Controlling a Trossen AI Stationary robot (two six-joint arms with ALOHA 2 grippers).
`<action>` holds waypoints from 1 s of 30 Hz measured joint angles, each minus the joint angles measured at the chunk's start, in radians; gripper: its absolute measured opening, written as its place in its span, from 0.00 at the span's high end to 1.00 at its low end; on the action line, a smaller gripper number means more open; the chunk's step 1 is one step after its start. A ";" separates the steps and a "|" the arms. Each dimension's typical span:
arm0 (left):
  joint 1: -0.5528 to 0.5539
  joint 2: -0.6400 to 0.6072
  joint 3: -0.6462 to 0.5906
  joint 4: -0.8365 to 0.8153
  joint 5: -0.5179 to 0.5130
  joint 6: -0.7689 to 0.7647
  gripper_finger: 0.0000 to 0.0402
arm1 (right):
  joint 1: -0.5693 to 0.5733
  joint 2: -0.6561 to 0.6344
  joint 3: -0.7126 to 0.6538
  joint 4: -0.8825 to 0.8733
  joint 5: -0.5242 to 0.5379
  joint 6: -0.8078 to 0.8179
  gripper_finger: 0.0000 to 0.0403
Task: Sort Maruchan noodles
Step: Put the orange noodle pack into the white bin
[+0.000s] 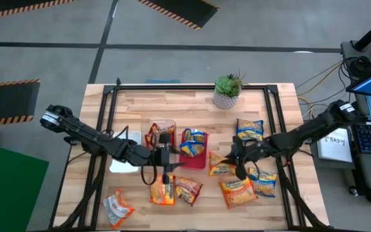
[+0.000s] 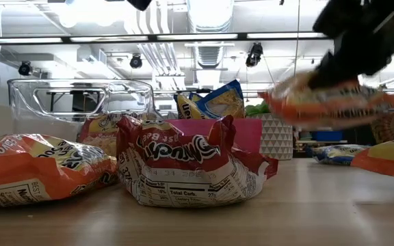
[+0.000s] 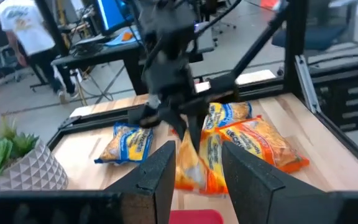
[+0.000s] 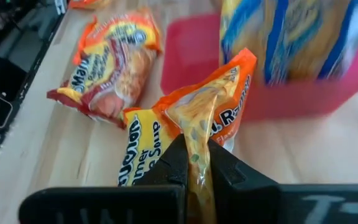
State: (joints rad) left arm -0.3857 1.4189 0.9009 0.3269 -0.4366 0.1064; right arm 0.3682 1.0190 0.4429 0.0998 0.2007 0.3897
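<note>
Maruchan noodle packets lie scattered over the wooden table (image 1: 282, 103). My right gripper (image 1: 236, 161) is shut on an orange packet (image 1: 219, 166), held in the air right of the red tray (image 1: 201, 158). A blue packet (image 1: 194, 143) stands in that tray, and a red one (image 1: 154, 135) sits in the clear tray (image 1: 166, 124). My left gripper (image 3: 194, 180) hovers open over the red tray's near part, pointing at the right gripper, with nothing between its fingers. More packets (image 1: 161, 190) (image 1: 238, 192) lie flat near the front edge. My right gripper pinches a bunched fold of the orange packet's wrapper (image 4: 199, 134) between its two fingers (image 4: 174, 167). The fingers come slanting down from the table's right side. The packet hangs tilted below and ahead of them, lifted clear of the table (image 2: 334, 102).
A potted plant (image 1: 227, 90) stands at the far edge. A white tray (image 1: 126, 161) lies under the left arm. Other packets lie at the right (image 1: 250, 129) (image 1: 263, 182), front middle (image 1: 187, 189) and front left (image 1: 116, 207). A person (image 3: 23, 31) stands beyond the table.
</note>
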 joint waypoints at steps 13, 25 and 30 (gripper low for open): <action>0.055 0.031 0.000 0.083 0.061 -0.176 0.44 | 0.188 -0.016 0.309 -0.150 0.409 -0.513 0.97; 0.056 0.101 0.000 0.164 0.062 -0.286 0.27 | 0.190 0.177 0.383 0.062 0.491 -0.919 0.97; 0.056 0.101 0.000 0.171 0.061 -0.300 0.27 | 0.190 0.223 0.424 0.062 0.505 -0.988 0.97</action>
State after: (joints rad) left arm -0.3298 1.5204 0.9009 0.4980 -0.3755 -0.1932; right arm 0.5584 1.2423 0.8671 0.1617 0.7055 -0.5980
